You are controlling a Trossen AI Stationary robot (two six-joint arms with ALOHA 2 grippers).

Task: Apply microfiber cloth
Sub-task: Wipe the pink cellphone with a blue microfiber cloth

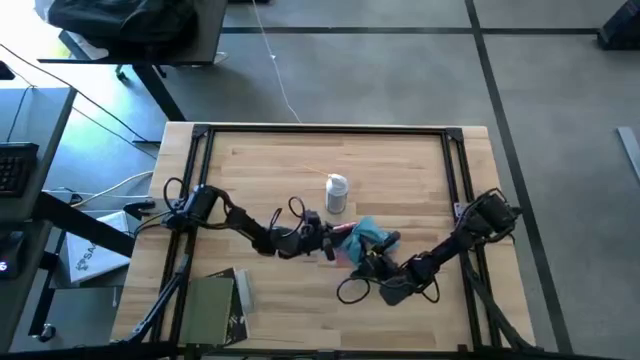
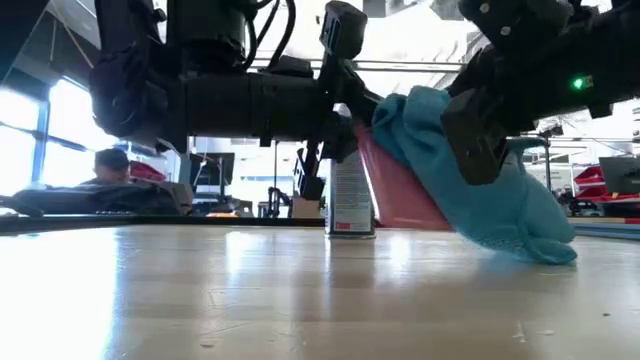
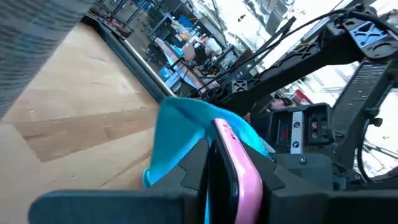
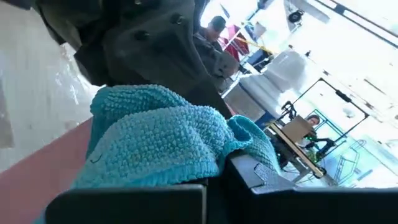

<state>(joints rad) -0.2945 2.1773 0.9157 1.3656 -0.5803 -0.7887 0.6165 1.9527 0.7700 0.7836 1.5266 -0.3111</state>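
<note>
A wooden counter [image 1: 400, 170] is sitting in a workshop, the right gripper [image 1: 372, 252] pinching the nubby turquoise cloth [image 2: 480, 190] against the pink phone [image 3: 239, 174] the left gripper's [image 1: 335, 243] fingers are clamping.

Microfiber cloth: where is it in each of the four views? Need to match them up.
High view: microfiber cloth right of table centre, between both grippers.
Low view: right of centre, draped to the tabletop.
Left wrist view: centre, behind the pink object.
Right wrist view: centre.
Shared landmark: the pink object.
</note>
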